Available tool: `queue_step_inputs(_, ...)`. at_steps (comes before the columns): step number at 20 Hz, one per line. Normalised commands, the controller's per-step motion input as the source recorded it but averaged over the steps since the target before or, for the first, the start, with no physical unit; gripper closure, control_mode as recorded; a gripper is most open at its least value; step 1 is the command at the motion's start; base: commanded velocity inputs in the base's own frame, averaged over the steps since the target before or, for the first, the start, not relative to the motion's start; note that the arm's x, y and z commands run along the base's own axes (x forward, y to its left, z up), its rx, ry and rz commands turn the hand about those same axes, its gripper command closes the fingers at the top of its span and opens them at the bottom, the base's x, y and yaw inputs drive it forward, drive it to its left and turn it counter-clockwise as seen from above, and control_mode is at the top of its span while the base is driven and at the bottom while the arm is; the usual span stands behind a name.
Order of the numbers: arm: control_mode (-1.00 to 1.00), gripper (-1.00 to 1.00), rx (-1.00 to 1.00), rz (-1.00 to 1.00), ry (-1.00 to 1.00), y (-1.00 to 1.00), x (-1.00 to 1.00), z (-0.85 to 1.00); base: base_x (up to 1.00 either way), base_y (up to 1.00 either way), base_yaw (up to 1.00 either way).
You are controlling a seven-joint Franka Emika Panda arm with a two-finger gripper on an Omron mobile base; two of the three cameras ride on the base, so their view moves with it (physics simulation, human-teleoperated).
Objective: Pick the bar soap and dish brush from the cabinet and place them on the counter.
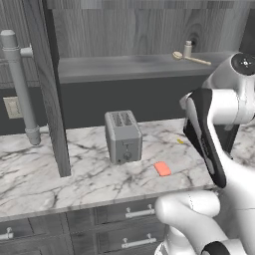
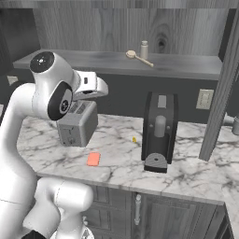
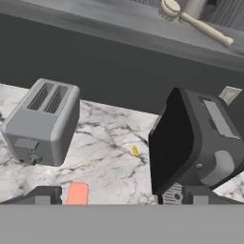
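The orange-red bar soap (image 1: 162, 169) (image 2: 93, 159) (image 3: 77, 194) lies flat on the white marble counter (image 1: 74, 172) (image 2: 196, 172), in front of the toaster. On the grey shelf of the open cabinet (image 1: 124, 67) (image 2: 84, 60) rests the tan dish brush (image 1: 191, 59) (image 2: 138, 58) (image 3: 195, 21), its round head to the left. My gripper (image 3: 121, 198) hangs above the counter, at about the shelf's height, and is open. Its fingertips (image 3: 43, 195) stand wide apart with nothing between them.
A grey toaster (image 1: 123, 136) (image 2: 77, 123) (image 3: 43, 121) and a black coffee machine (image 2: 159, 130) (image 3: 200, 143) stand on the counter, with a tiny yellow speck (image 3: 135, 151) between them. A small beige bottle (image 1: 188, 49) (image 2: 144, 49) stands behind the brush. The open cabinet door (image 1: 50, 89) juts out.
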Motion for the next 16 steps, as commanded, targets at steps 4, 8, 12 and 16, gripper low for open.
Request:
queue_step_inputs(4,-1.00,-1.00,0.00,0.00,-0.05,0.00,-0.05,0.47,0.00,0.00,0.00)
queue_step_inputs(8,-1.00,-1.00,-0.01,0.00,-0.06,0.00,0.00,0.47,0.00,0.00,0.00)
queue_step_inputs(12,-1.00,-1.00,-0.04,0.00,-0.06,-0.01,0.00,0.43,0.00,0.00,0.00)
queue_step_inputs(16,-1.00,-1.00,-0.04,0.00,-0.06,-0.01,0.00,0.44,0.00,0.00,0.00)
